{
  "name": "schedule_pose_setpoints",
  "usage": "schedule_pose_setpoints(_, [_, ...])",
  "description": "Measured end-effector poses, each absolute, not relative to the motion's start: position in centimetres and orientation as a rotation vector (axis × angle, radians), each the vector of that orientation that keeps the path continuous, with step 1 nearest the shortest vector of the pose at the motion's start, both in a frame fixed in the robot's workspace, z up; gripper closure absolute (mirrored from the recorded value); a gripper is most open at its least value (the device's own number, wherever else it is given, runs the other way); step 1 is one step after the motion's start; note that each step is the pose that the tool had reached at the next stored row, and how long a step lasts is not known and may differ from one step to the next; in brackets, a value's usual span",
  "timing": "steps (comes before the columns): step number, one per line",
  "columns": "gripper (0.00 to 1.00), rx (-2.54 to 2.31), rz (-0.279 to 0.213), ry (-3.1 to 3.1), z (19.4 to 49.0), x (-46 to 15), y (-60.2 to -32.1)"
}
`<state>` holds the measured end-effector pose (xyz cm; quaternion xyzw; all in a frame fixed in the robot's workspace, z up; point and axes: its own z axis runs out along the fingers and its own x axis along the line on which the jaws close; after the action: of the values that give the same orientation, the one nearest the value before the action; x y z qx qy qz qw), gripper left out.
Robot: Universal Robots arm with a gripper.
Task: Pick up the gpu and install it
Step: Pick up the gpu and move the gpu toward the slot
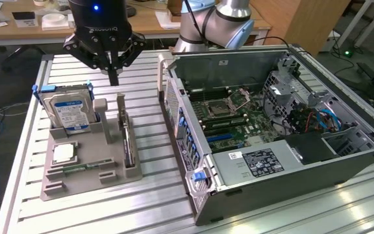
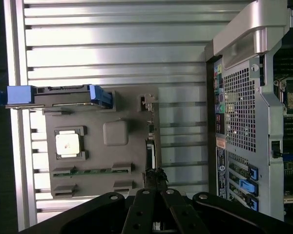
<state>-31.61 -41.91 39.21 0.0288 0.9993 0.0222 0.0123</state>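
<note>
One gpu (image 1: 129, 145) on edge in holder (image 1: 86, 183), apart below closed end effector (image 1: 113, 78).

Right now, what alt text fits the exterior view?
The robot's black hand, shut and empty, hangs over the slatted metal table near a grey parts tray. The gpu stands on edge in that tray, with a hard drive; an open computer case lies on the exterior view's right.

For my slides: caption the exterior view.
Shut pincer hangs above the gray tray holding the upright gpu, beside the open computer case.
</note>
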Motion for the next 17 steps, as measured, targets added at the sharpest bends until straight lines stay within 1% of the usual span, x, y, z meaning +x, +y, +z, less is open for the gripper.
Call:
schedule_pose_setpoints(6, [0.89, 0.09, 0.069, 3.115, 39.21, -31.61, -41.91])
schedule_pose_setpoints(8, [0.76, 0.09, 0.069, 3.115, 39.21, -31.61, -41.91])
schedule_pose_setpoints(9, [0.76, 0.09, 0.069, 3.115, 39.21, -31.62, -41.91])
schedule_pose_setpoints(11, [0.65, 0.09, 0.069, 3.115, 39.21, -31.62, -41.91])
schedule_pose_setpoints(12, [0.65, 0.09, 0.069, 3.115, 39.21, -31.62, -41.91])
schedule_pose_setpoints(14, [0.53, 0.09, 0.069, 3.115, 39.21, -31.62, -41.91])
schedule_pose_setpoints(15, [0.53, 0.09, 0.069, 3.115, 39.21, -31.62, -41.91])
schedule_pose_setpoints(17, [0.42, 0.09, 0.069, 3.115, 39.21, -31.63, -41.92])
